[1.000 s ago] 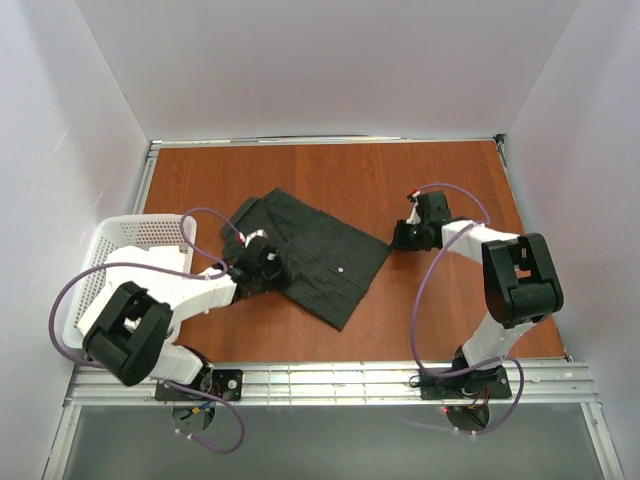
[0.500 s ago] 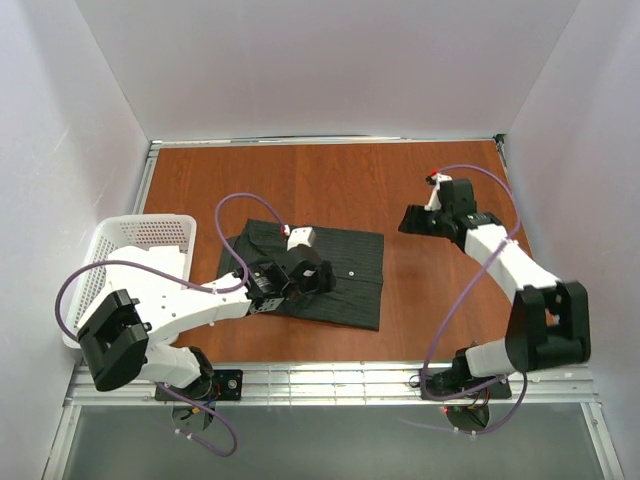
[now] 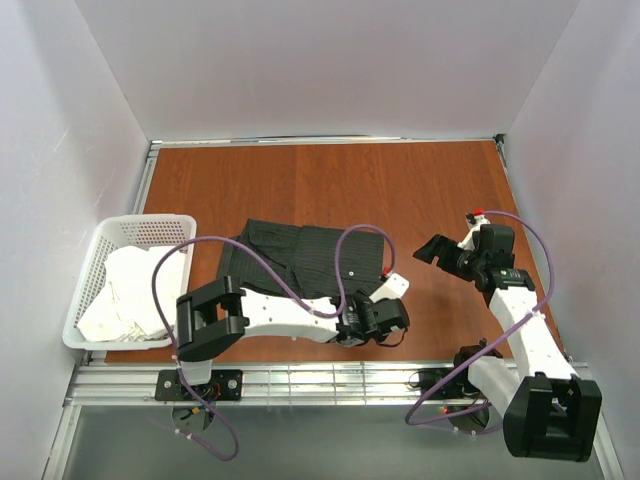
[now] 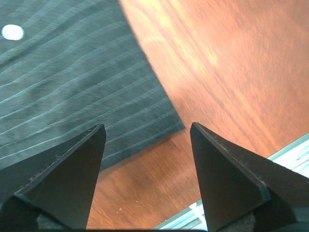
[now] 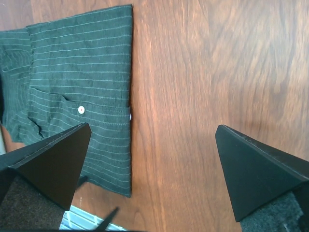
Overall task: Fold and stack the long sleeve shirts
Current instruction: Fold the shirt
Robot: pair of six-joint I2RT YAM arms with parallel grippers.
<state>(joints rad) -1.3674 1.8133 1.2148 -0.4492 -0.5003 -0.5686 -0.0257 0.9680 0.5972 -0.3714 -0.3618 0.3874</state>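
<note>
Pinstriped dark shirt [image 3: 300, 255], folded rectangular.

1. One dark pinstriped shirt [image 3: 300, 250].
2. Two pale buttons [image 5: 80, 110] showing on it in the right wrist view.
3. One wooden table [image 3: 330, 185].
4. One white basket [image 3: 150, 228], with white cloth [image 3: 125, 295] inside; the pieces cannot be counted.
5. Two robot arms: left arm [image 3: 270, 312] and right arm [image 3: 525, 320].
6. Two grippers: left gripper [image 4: 147, 133] and right gripper [image 5: 153, 126].
7. Two purple cables [image 3: 440, 395], one per arm.
</note>
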